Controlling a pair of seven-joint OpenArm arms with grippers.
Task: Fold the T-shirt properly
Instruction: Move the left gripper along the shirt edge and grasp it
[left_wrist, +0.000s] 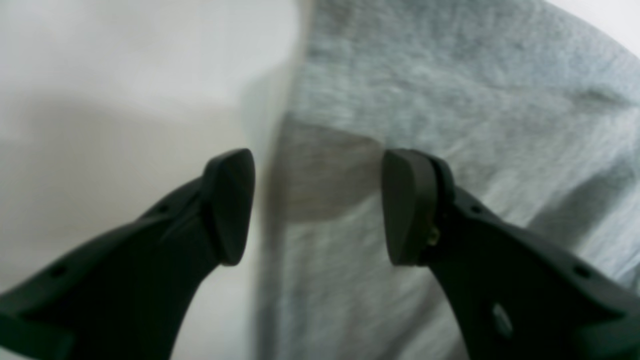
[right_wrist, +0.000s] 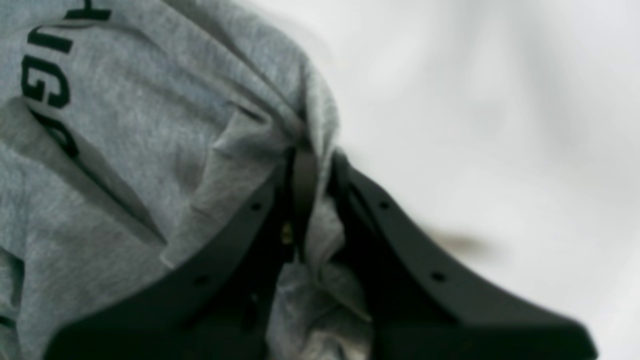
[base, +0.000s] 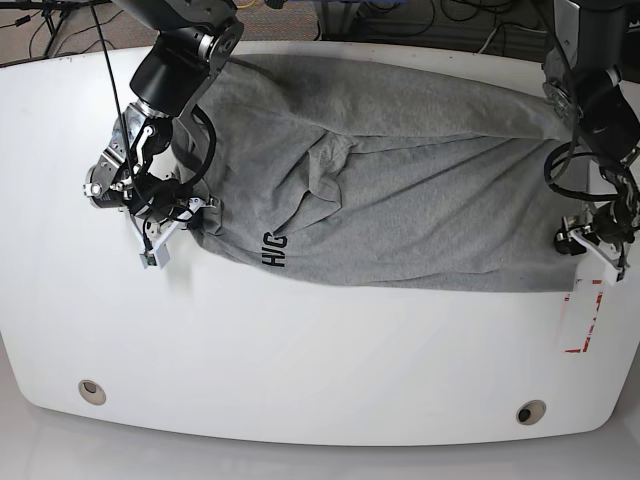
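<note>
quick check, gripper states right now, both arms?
Left gripper: open, holding nothing, over the edge of the T-shirt.
Right gripper: shut on a bunched fold of the T-shirt.

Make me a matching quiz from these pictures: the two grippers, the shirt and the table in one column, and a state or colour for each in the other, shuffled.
Things:
1. left gripper
2. right gripper
3. shirt
4. table

States:
A. white
B. grey with dark letters
C. open, nothing between its fingers
D. shut on a bunch of cloth

Pairs: 1-C, 2-D, 3-B, 4-A
</note>
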